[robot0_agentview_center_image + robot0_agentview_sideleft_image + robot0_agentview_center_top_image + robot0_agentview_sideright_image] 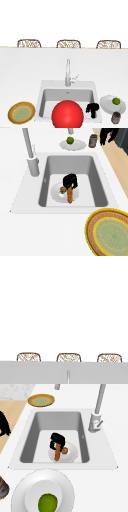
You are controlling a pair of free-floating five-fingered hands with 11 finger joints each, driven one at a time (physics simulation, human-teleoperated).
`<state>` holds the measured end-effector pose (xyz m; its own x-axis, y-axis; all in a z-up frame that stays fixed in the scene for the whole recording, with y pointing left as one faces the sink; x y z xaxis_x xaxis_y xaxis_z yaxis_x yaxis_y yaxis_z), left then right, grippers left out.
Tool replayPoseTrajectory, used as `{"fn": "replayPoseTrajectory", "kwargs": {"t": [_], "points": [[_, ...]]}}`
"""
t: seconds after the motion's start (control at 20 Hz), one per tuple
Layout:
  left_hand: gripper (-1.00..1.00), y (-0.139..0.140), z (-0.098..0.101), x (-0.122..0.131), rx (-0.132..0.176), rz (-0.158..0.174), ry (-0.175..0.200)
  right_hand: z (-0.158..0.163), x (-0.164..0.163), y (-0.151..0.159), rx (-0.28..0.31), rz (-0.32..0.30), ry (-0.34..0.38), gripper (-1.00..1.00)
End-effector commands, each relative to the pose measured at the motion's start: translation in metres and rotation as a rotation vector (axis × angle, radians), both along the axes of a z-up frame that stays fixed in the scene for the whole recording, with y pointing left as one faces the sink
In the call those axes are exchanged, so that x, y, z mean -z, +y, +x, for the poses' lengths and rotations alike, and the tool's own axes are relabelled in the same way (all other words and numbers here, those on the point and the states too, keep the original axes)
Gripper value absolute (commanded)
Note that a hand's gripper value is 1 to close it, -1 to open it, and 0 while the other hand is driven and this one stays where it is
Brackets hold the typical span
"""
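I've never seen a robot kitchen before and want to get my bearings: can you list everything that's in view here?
sink: one, light grey, set in the white counter
faucet: one, silver, behind the basin
ball: one, red, front view, before the sink
rimmed plate: one, yellow with green centre, counter left of sink
white plate: one, counter right of sink
lime: one, green, on that plate
jar: one, dark, beside the white plate
chairs: three, wicker, beyond the counter
sink plate: one, white, on the basin floor
carrot: one, orange, over the sink plate
brown lump: one, small, on the sink plate
left hand: black, curled round the carrot's top
right hand: black, in the air near the jar
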<state>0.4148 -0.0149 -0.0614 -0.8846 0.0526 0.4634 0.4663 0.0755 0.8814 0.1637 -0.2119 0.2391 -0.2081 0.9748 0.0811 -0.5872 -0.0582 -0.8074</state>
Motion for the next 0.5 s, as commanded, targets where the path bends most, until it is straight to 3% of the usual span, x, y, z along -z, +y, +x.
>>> {"fn": "replayPoseTrajectory", "kwargs": {"t": [0.0,0.1,0.25,0.45], "points": [[1.0,-0.007,0.017,0.028,0.031,0.018,-0.015,0.0,0.0,0.0,0.0,0.0,0.0,0.0],[1.0,-0.009,0.019,0.032,0.059,-0.024,-0.014,0.0,0.0,0.0,0.0,0.0,0.0,0.0],[1.0,-0.016,0.019,0.032,0.072,-0.03,-0.001,0.0,0.0,0.0,0.0,0.0,0.0,0.0],[1.0,-0.016,0.005,0.026,0.065,-0.037,0.039,0.0,0.0,0.0,0.0,0.0,0.0,0.0]]}}
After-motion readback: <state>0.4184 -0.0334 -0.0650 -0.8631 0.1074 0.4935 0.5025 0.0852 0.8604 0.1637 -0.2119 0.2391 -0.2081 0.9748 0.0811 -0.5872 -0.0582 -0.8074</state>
